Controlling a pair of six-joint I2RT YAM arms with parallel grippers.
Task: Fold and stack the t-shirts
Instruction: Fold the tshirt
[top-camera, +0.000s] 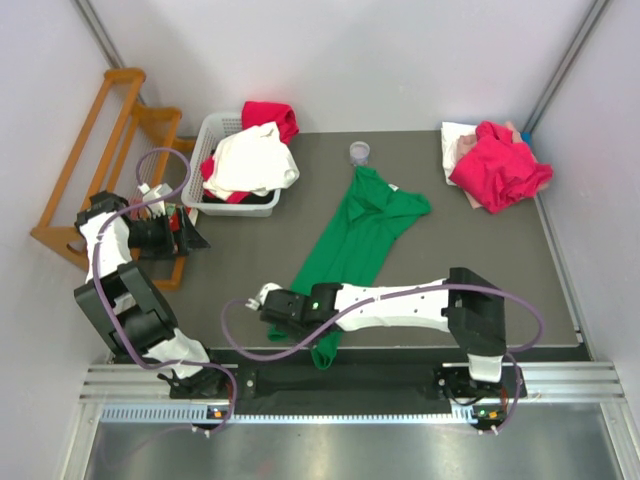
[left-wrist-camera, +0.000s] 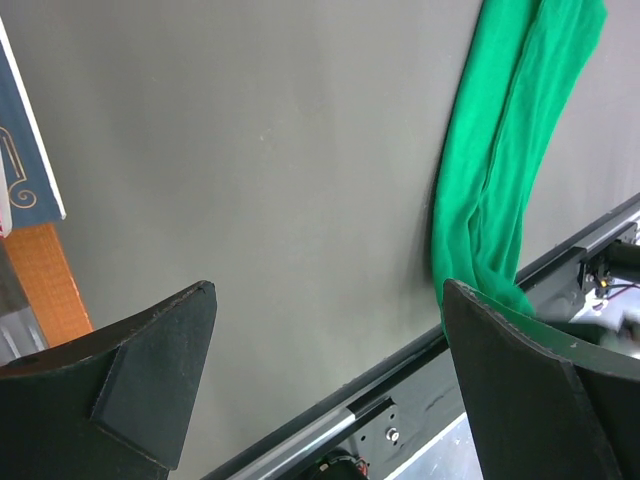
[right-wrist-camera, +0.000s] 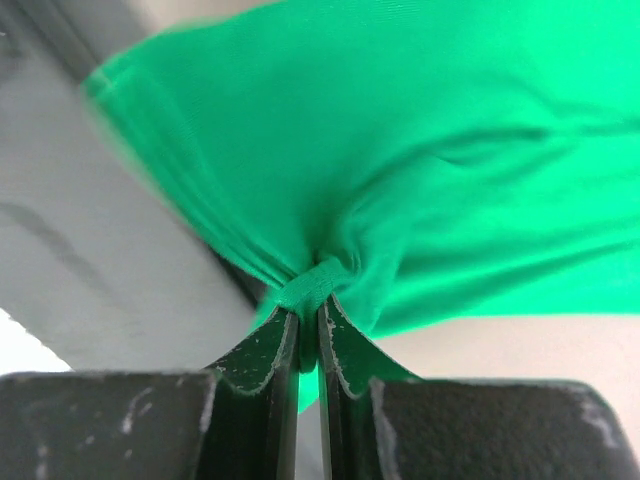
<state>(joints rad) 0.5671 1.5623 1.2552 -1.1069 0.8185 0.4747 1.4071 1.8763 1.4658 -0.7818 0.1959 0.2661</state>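
Note:
A bright green t-shirt (top-camera: 352, 245) lies bunched in a long diagonal strip across the dark table (top-camera: 520, 270), its lower end hanging over the near edge. My right gripper (top-camera: 272, 305) reaches in from the right and is shut on a gathered fold of it; the right wrist view shows the green t-shirt (right-wrist-camera: 420, 150) pinched between the tips of the right gripper (right-wrist-camera: 308, 310). My left gripper (top-camera: 192, 236) hovers open over the table's left edge, holding nothing. From the left wrist, the left gripper (left-wrist-camera: 330, 340) frames bare table, with the green t-shirt (left-wrist-camera: 500, 170) off to the right.
A white basket (top-camera: 207, 150) at the back left holds a white t-shirt (top-camera: 252, 162) and a red one (top-camera: 272, 117). A magenta-red t-shirt (top-camera: 497, 167) lies crumpled over pale ones (top-camera: 457, 140) at the back right. A small cup (top-camera: 359, 152) stands beyond the green t-shirt. A wooden rack (top-camera: 105, 140) stands at the left.

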